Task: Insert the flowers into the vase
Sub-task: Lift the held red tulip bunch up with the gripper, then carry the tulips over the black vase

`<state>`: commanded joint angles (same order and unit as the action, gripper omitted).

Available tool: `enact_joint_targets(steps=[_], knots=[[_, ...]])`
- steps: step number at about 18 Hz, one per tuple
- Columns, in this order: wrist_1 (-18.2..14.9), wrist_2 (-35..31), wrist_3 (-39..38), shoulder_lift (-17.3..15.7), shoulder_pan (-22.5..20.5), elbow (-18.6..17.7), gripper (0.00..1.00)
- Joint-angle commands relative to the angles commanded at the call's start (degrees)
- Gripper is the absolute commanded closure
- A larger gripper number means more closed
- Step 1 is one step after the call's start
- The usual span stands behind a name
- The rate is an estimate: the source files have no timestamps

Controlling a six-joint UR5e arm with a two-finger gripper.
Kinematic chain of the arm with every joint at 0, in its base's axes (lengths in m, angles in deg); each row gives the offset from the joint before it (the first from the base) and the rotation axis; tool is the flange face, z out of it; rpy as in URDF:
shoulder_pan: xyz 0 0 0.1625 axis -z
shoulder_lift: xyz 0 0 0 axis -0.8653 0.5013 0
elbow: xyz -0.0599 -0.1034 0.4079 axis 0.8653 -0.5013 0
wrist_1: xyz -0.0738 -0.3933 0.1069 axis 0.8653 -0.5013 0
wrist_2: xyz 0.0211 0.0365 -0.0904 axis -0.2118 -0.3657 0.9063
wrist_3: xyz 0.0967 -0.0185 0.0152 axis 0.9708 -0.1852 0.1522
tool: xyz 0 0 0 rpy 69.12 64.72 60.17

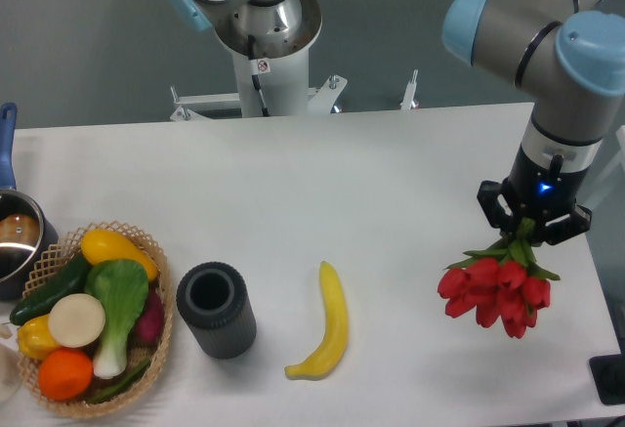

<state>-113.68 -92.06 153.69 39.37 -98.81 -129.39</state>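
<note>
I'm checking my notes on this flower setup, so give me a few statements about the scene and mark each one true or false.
1. The gripper is shut on the flowers. True.
2. The flowers are already in the vase. False: they hang far to its right, with the vase's hollow empty.
3. A banana lies between the vase and the flowers. True.
4. The vase lies tipped on its side. False: it stands upright beside the wicker basket.
5. The basket holds only fruit. False: leafy greens are in it too.

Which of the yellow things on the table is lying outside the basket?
The banana, lying alone on the table between the vase and the flowers. The other yellow items sit inside the wicker basket.
</note>
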Motion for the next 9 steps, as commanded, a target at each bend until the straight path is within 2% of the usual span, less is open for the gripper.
enact_joint_targets(steps=[2, 6, 8, 9], knots=[[-0.09, 4.05, -0.44, -1.15, -0.36, -0.88, 1.00], [0.88, 17.83, -0.45, -1.33, -0.44, -2.37, 1.00], [1.41, 26.36, -0.53, -1.33, -1.14, -2.64, 1.00], [1.76, 37.44, -2.01, -1.42, -2.19, -4.21, 1.00]])
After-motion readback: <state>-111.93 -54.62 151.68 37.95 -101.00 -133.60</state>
